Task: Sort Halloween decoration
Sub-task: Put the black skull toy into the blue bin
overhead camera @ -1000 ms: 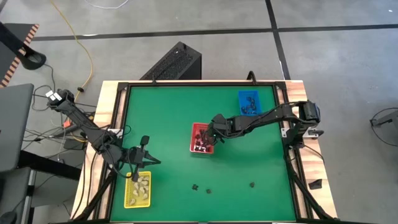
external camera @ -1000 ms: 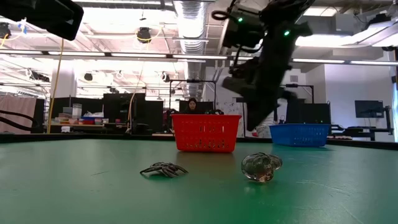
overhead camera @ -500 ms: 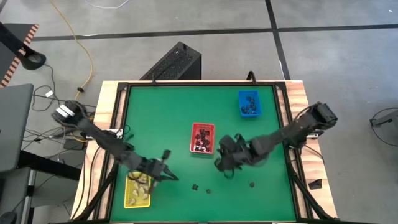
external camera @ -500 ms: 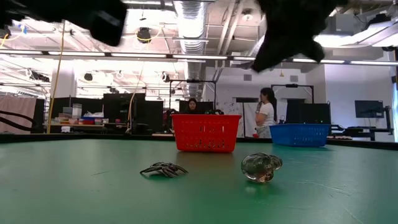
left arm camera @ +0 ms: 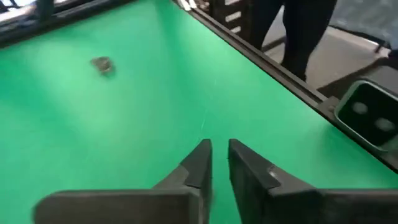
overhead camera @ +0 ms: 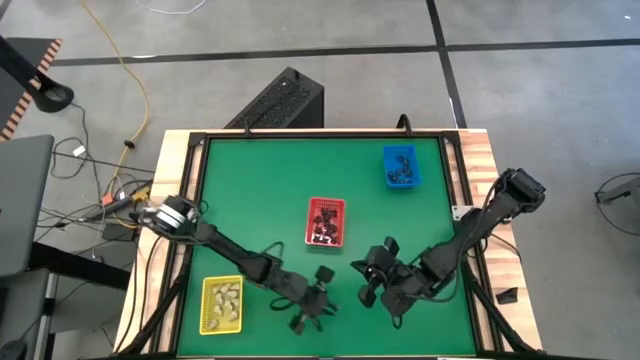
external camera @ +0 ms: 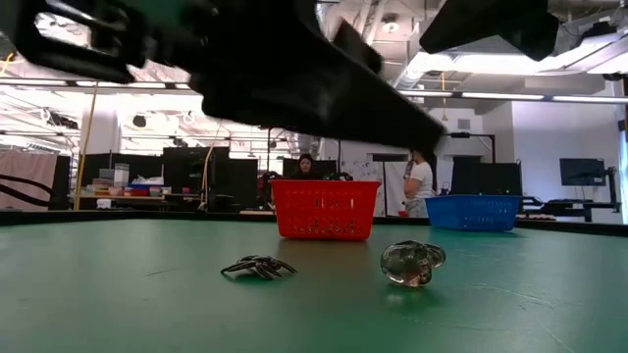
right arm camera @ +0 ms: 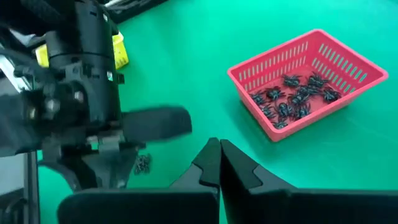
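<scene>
Three loose pieces lie near the table's near edge: a black spider (external camera: 258,267) (right arm camera: 143,163), a clear greyish lump (external camera: 412,263) and a small greyish lump. The arms hide all three in the high view. My left gripper (overhead camera: 312,298) (left arm camera: 219,152) hovers over that spot, its fingers nearly together and holding nothing. The small greyish lump (left arm camera: 102,64) lies beyond it on the green mat. My right gripper (overhead camera: 365,280) (right arm camera: 219,155) hangs just to the right of the left one, shut and holding nothing, pointing toward the red tray (right arm camera: 308,81).
Red tray (overhead camera: 326,221) at the table's middle holds black spiders. Yellow tray (overhead camera: 221,304) near the left near corner holds cream lumps. Blue tray (overhead camera: 400,166) sits at the far right. The two arms crowd the near middle of the mat. People stand in the room beyond the table.
My left gripper has swung from above the yellow tray toward the table's right and near edge, ending over the loose pieces. My right gripper has left the red tray and travelled toward the near edge, ending beside the left one.
</scene>
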You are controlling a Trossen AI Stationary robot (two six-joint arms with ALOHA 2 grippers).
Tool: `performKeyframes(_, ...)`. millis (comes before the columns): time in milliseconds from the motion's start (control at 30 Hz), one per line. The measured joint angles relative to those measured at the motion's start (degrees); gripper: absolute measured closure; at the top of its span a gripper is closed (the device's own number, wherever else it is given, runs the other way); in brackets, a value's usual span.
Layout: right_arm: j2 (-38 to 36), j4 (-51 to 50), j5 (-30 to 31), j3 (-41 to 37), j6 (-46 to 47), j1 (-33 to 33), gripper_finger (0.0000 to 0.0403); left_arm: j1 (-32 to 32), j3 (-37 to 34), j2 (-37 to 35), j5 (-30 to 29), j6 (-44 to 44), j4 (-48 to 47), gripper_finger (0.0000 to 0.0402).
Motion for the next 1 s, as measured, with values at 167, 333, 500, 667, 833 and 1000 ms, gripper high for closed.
performKeyframes(167,0.0,-0.3,-0.7,0.0,-1.8,-0.2,0.0378,1.3,7.6,5.8,2.4,1.1,-5.1,0.0301)
performKeyframes(333,0.0,-0.5,-1.6,0.0,-4.1,-0.7,0.0378,3.0,8.6,7.2,2.4,-0.4,-7.0,0.0245)
performKeyframes(500,0.0,-1.4,-2.0,0.0,-4.1,-1.2,0.0378,3.9,7.9,7.2,4.1,-2.0,-9.1,0.0215)
performKeyframes(667,0.0,-1.5,-2.0,0.0,-4.1,-2.0,0.0378,3.8,7.9,7.2,6.7,-1.0,-10.3,0.0211)
performKeyframes(833,0.0,-1.5,-2.2,0.0,-4.0,-2.8,0.0378,3.7,7.9,7.5,6.6,-0.6,-11.3,0.022)
performKeyframes(1000,0.0,-1.5,-2.2,0.0,-4.0,-3.4,0.0378,3.8,8.0,10.8,8.0,-1.4,-7.5,0.023)
